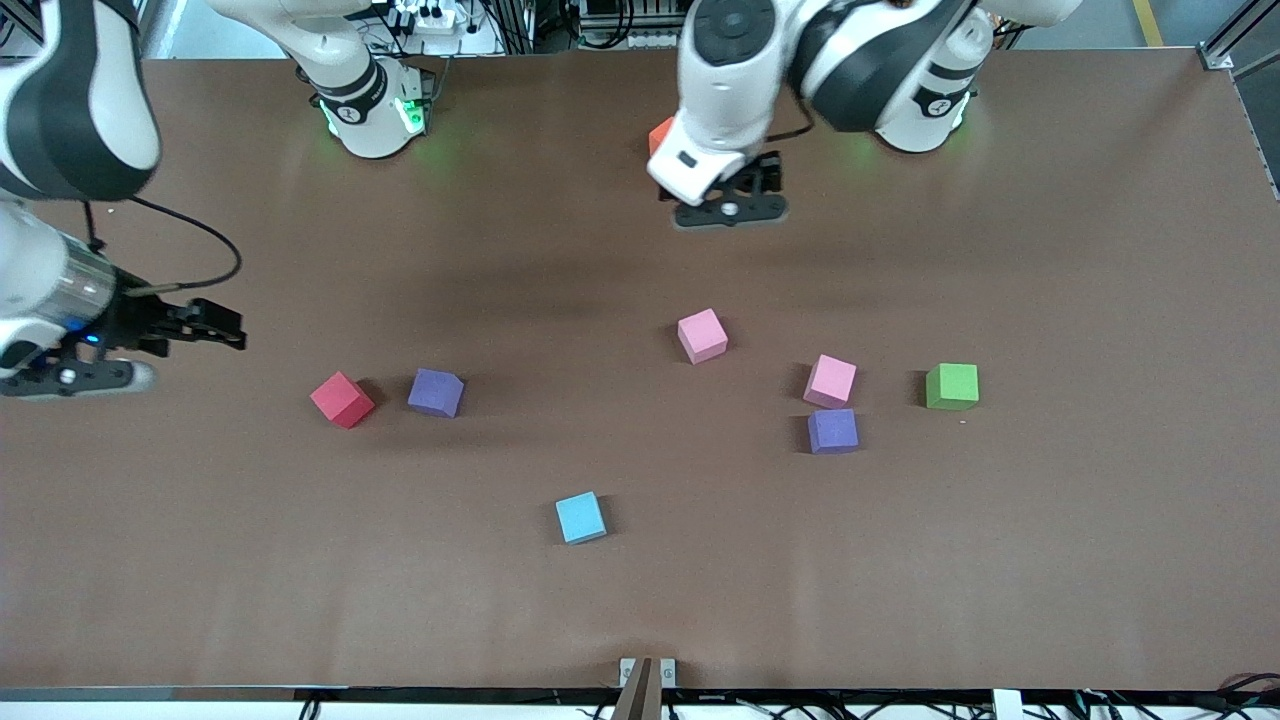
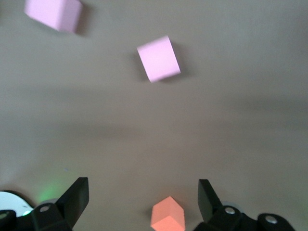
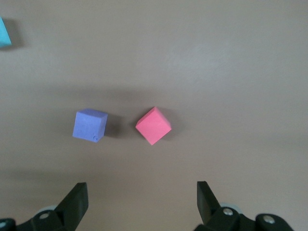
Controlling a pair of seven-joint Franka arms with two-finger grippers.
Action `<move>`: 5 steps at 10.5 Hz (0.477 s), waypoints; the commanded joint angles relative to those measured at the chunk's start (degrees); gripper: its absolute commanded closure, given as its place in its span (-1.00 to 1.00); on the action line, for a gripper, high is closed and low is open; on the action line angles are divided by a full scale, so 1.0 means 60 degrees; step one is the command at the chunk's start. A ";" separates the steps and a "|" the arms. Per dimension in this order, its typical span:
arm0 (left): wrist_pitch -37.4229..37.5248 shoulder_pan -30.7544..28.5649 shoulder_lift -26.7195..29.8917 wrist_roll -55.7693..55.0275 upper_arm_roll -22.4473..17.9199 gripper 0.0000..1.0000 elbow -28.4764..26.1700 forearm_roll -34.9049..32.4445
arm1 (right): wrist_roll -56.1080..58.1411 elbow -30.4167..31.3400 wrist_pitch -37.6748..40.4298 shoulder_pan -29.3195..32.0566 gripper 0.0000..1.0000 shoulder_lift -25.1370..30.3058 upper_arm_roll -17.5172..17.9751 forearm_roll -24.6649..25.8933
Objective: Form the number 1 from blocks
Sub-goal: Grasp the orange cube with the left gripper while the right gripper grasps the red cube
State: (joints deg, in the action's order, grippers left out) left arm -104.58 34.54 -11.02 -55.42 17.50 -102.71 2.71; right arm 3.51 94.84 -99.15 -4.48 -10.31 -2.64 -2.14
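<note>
Now left tool (image 2: 143,195) wide, empty (over orange block (image 2: 167,214)); right tool (image 3: 142,195) wide, empty, above table (image 1: 1050,550).

My arms are glossy white shells with broad black joint bands. Green lights glow at both bases. Left gripper (image 1: 728,205): white wrist housing, black fingers (image 2: 72,199). Right gripper (image 1: 75,375): black, blue light, looping black cable.

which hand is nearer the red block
Right. The right hand hangs open just toward its own end of the table from the red block, while the left hand hangs open up by the orange block, much farther off.
</note>
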 commanded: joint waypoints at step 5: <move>-0.2739 0.1933 -0.0581 -0.4441 -0.0280 -1.00 -0.2303 0.1291 | 0.1387 0.1783 -0.1519 -0.0645 -1.00 -0.0405 -0.0044 -0.0024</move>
State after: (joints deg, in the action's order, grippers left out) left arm -118.21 44.25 -14.82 -77.63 16.97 -113.97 9.03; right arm 7.36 102.44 -106.22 -8.17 -13.79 -2.63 -2.12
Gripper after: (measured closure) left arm 0.000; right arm 0.000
